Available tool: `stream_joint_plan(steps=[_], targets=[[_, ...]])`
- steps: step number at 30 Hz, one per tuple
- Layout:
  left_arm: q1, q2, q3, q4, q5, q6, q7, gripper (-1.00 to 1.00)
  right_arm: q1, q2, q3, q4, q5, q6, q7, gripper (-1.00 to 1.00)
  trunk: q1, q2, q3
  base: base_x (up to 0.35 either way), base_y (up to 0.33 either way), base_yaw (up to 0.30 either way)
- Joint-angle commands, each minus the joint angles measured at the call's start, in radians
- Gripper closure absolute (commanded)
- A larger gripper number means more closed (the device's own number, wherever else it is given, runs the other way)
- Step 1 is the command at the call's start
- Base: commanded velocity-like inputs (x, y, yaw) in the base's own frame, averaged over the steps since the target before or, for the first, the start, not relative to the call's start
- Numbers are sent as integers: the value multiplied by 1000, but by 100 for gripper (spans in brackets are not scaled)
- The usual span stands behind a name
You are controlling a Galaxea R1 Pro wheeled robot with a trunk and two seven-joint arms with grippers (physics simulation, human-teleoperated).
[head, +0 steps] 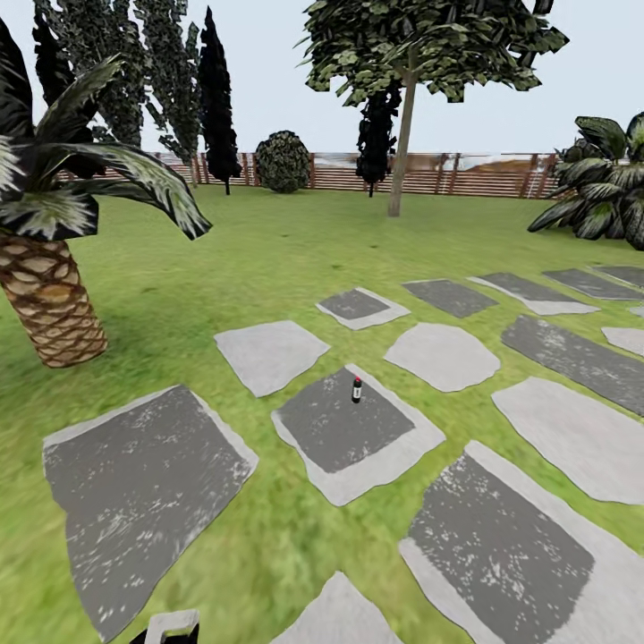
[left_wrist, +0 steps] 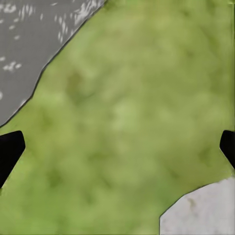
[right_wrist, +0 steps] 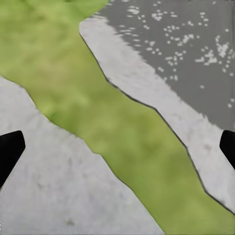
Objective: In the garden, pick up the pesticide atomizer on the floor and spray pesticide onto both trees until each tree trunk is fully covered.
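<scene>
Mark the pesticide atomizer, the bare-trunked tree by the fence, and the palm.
pesticide atomizer [head: 357, 390], head view, on the dark bottle body.
tree [head: 402, 148], head view, on the straight bare trunk.
palm [head: 49, 300], head view, on the scaly trunk.

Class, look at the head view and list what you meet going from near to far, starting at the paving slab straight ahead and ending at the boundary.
Dark paving slab → pesticide atomizer standing on its far part → small grey slab → tree trunk → wooden fence.
</scene>
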Motion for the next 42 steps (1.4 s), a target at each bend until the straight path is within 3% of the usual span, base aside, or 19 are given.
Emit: stream_joint_plan(steps=[1, 42], targets=[[0, 0, 2, 1, 3, -3, 0, -100, -1, 0, 0, 1, -4, -3, 0, -100, 0, 0, -1, 293, 189, -260], [0, 0, 2, 1, 5, -5, -2, -100, -1, 0, 0, 1, -4, -3, 0, -100, 0, 0, -1, 248, 231, -262]])
